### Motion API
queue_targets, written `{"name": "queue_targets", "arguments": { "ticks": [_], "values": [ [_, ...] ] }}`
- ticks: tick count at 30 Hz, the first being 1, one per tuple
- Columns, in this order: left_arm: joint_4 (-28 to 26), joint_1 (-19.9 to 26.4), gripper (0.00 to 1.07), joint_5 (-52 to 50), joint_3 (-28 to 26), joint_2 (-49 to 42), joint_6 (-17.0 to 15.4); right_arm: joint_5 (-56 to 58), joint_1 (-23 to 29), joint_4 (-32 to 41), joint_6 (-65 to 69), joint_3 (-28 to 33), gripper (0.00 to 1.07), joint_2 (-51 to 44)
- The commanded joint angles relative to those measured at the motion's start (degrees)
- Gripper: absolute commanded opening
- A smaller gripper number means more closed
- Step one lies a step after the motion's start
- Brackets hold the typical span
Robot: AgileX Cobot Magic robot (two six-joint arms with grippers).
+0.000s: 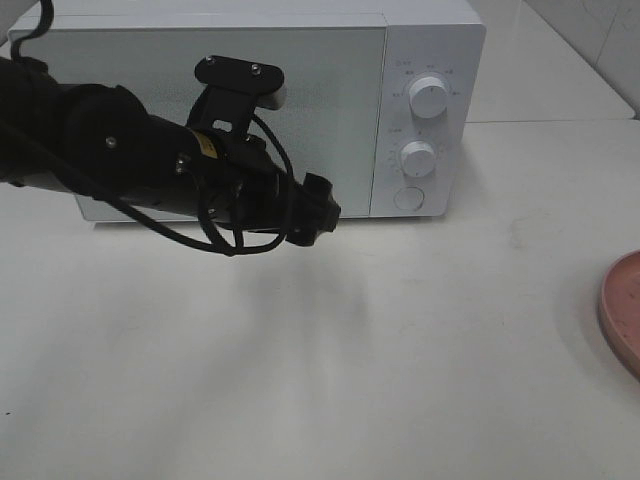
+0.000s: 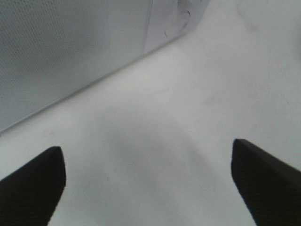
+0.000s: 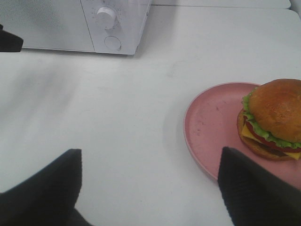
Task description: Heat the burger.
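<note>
Jaws of the left gripper [image 2: 148,188] stand wide apart over bare table [image 2: 188,117], holding nothing. Right gripper [image 3: 148,188] likewise gapes empty beside the burger [image 3: 273,120].

Golden-brown burger [image 3: 275,120], pink plate [image 3: 211,127], white microwave [image 1: 430,40], white table [image 1: 400,380]

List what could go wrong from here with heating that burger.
1. The microwave door is shut and the left gripper hangs open in front of it, holding nothing; a careless push could shove the oven back.
2. The burger sits near one edge of the pink plate, so it may slide off when lifted.
3. The plate lies at the table's right side, far from the oven: a long carry.
</note>
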Motion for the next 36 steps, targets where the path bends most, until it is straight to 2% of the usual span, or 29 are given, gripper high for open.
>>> {"name": "queue_targets", "arguments": {
  "ticks": [1,3,6,8,9,10,11,14,16,17,19,22,23,25,27,29,30,33,35,36],
  "values": [
    [0.0,-0.2,1.0,6.5,0.2,-2.6,-0.3,-0.5,-0.4,0.3,-0.3,-0.1,0.76,-1.5],
    [4.0,-0.2,1.0,17.2,0.2,-6.4,-0.2,-0.5,-0.4,0.3,-0.3,-0.1,0.76,-1.5],
    [5.7,-0.2,0.99,20.4,0.2,-7.4,-0.3,-0.5,-0.4,0.3,-0.3,-0.1,0.76,-1.5],
    [7.3,1.0,0.99,28.9,0.2,-10.3,-4.1,-0.5,-0.4,0.3,-0.3,-0.1,0.76,-1.5],
    [7.3,1.0,0.99,28.9,0.2,-10.3,-4.1,-0.5,-0.4,0.3,-0.3,-0.1,0.76,-1.5],
    [7.3,3.4,0.99,32.9,0.2,-12.0,-7.7,-0.5,-0.4,0.3,-0.3,-0.1,0.76,-1.5],
    [7.3,6.3,0.99,36.7,0.2,-13.2,-8.8,-0.5,-0.4,0.3,-0.3,-0.1,0.76,-1.5],
    [7.4,8.0,0.99,38.7,0.2,-14.0,-8.8,-0.5,-0.4,0.3,-0.3,-0.1,0.76,-1.5],
    [8.3,13.0,0.99,44.6,0.2,-16.0,-8.8,-0.5,-0.4,0.3,-0.3,-0.1,0.76,-1.5],
    [8.3,13.0,0.99,44.6,0.2,-16.0,-8.8,-0.5,-0.4,0.3,-0.3,-0.1,0.76,-1.5],
    [10.4,20.2,0.99,52.9,0.2,-18.7,-9.2,-0.5,-0.4,0.3,-0.3,-0.1,0.76,-1.5],
    [10.9,21.8,0.99,54.5,0.2,-19.2,-9.2,-0.5,-0.4,0.3,-0.3,-0.1,0.76,-1.5],
    [12.1,25.6,0.99,58.4,0.2,-20.7,-9.2,-0.5,-0.4,0.3,-0.3,-0.1,0.76,-1.5],
    [13.1,27.0,0.99,60.2,0.2,-21.5,-9.2,-0.5,-0.4,0.3,-0.3,-0.1,0.76,-1.5],
    [16.0,33.6,0.99,66.1,0.2,-25.0,-9.2,-0.5,-0.4,0.3,-0.3,-0.1,0.76,-1.5],
    [16.4,34.7,0.99,67.1,0.2,-26.0,-9.2,-0.5,-0.4,0.3,-0.3,-0.1,0.76,-1.5],
    [16.6,37.5,0.99,69.2,0.2,-28.6,-9.2,-0.5,-0.4,0.3,-0.3,-0.1,0.76,-1.5],
    [16.6,38.4,0.99,69.8,0.2,-29.7,-9.2,-0.5,-0.4,0.3,-0.3,-0.1,0.76,-1.5],
    [16.4,41.7,0.99,70.1,1.6,-37.0,-9.2,-0.5,-0.4,0.3,-0.3,-0.1,0.76,-1.5],
    [16.4,41.7,0.99,70.1,1.6,-37.0,-9.2,-0.5,-0.4,0.3,-0.3,-0.1,0.76,-1.5]
  ]
}}
